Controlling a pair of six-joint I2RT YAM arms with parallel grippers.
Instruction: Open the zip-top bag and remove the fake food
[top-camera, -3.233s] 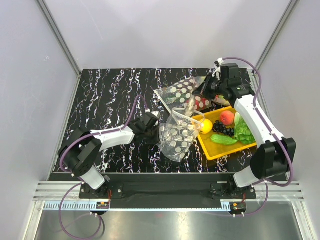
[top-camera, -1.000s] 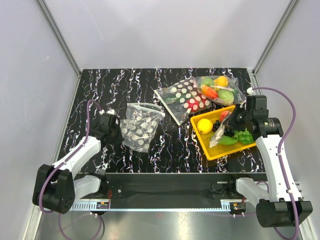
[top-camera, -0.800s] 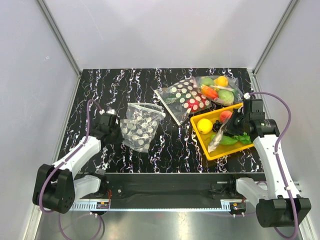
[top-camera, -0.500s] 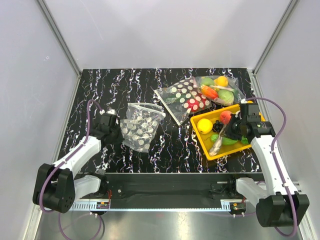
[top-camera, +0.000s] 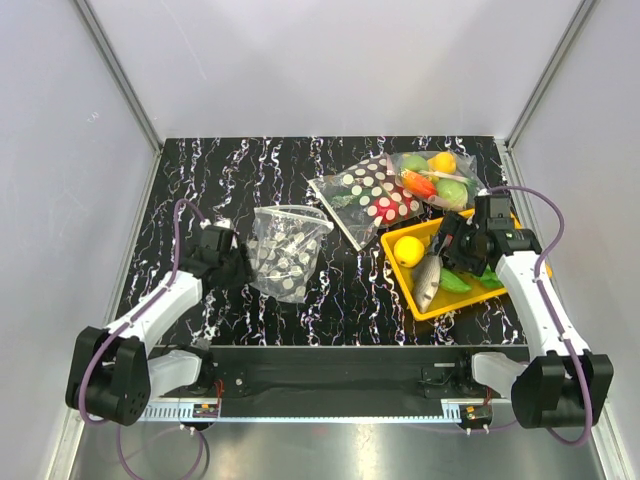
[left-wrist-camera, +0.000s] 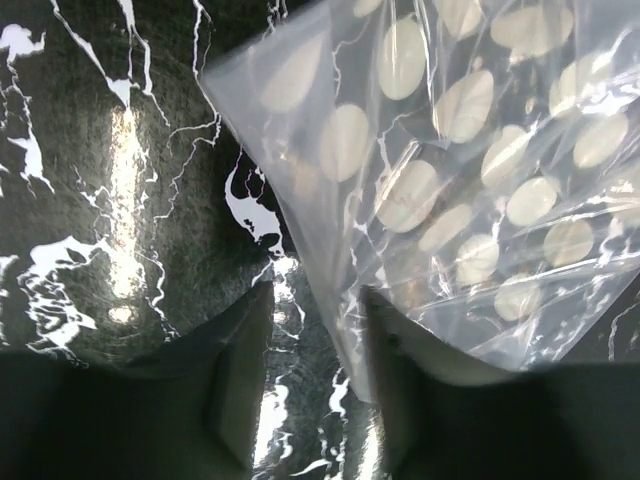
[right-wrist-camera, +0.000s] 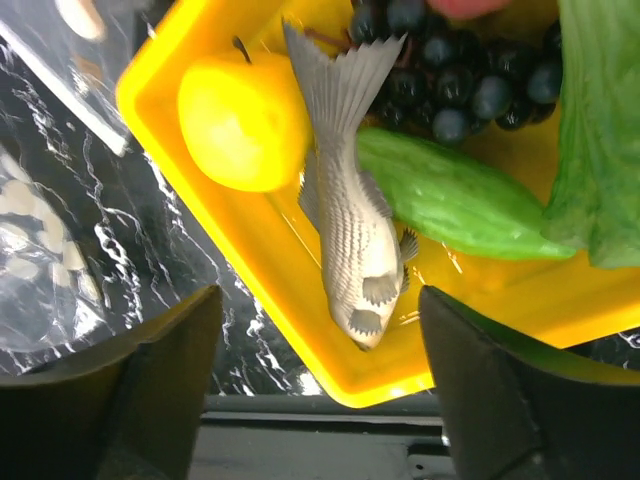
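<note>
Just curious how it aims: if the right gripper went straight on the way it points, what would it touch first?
Likely the silver fish in the yellow tray: it lies straight ahead of the open right gripper, though depth is unclear.

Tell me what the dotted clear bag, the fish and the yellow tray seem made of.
The zip-top bag: thin clear plastic film, glossy, creased, with glare.
The fish: likely moulded plastic, silver-grey, with raised scales.
The tray: apparently rigid plastic, glossy yellow.
</note>
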